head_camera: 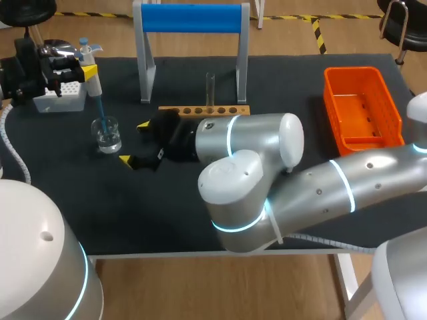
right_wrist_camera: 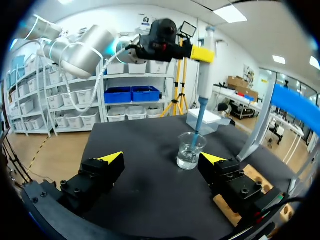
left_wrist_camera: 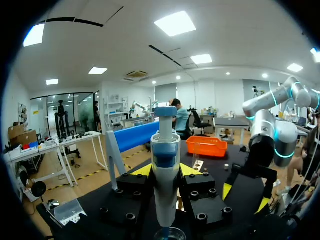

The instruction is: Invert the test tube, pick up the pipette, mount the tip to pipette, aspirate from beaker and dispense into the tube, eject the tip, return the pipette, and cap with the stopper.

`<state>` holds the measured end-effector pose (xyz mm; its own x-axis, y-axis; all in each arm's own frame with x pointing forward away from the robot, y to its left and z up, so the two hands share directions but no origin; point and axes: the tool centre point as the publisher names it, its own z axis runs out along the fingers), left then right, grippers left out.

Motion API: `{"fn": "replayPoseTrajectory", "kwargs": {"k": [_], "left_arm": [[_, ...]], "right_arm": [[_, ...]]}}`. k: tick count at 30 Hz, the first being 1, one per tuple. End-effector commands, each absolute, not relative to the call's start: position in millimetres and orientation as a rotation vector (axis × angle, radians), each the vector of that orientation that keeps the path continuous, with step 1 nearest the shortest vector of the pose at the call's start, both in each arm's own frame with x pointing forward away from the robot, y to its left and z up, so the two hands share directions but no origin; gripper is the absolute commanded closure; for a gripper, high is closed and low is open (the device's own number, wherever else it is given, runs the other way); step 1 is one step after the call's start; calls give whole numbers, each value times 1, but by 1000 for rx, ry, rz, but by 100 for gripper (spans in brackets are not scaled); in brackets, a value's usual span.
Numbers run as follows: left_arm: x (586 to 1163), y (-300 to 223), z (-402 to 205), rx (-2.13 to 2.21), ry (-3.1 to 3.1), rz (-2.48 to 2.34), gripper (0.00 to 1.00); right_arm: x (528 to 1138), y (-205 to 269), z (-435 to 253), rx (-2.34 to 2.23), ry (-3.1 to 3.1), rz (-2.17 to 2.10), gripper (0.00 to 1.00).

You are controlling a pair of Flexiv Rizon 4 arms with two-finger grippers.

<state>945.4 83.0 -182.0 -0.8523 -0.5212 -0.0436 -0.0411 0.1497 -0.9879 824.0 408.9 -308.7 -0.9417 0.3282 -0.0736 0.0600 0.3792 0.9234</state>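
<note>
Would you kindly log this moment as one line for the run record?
step: aspirate | left tool: shut on pipette, tip in beaker | right tool: open, empty, beaker ahead

From above and behind, the head camera overlooked the whole bench (head_camera: pixel 133 213); the right wrist camera, low and close, shared its beaker (right_wrist_camera: pixel 190 150).

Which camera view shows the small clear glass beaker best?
The right wrist view: the small clear glass beaker stands whole ahead of the open right claw, the blue pipette tip dipped inside. The head view shows it small, from above. The left wrist view shows only its rim below the white and blue pipette.
</note>
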Motion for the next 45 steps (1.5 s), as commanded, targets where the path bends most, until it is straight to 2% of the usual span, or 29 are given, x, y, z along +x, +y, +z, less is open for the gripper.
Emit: {"fn": "replayPoseTrajectory", "kwargs": {"k": [1, 20, 30, 33, 36, 37, 45], "left_arm": [[945, 83, -182, -538, 2054, -1749, 100], [945, 83, -182, -538, 2054, -1749, 100], [945, 83, -182, -538, 2054, -1749, 100], [945, 83, -182, -538, 2054, -1749, 100], [945, 83, -182, -538, 2054, -1749, 100], [945, 83, -182, -538, 2054, -1749, 100], [945, 83, -182, -538, 2054, -1749, 100]], "right_arm": [[822, 371, -276, 225, 2448, 1624, 0], [844, 342, -177, -122, 2497, 1675, 0], [863, 347, -146, -267, 2560, 1803, 2], [869, 352, -136, -321, 2575, 1853, 51], [876, 359, -126, -381, 2588, 1880, 83], [877, 360, -123, -397, 2589, 1883, 98], [888, 382, -107, -499, 2616, 1949, 100]]}}
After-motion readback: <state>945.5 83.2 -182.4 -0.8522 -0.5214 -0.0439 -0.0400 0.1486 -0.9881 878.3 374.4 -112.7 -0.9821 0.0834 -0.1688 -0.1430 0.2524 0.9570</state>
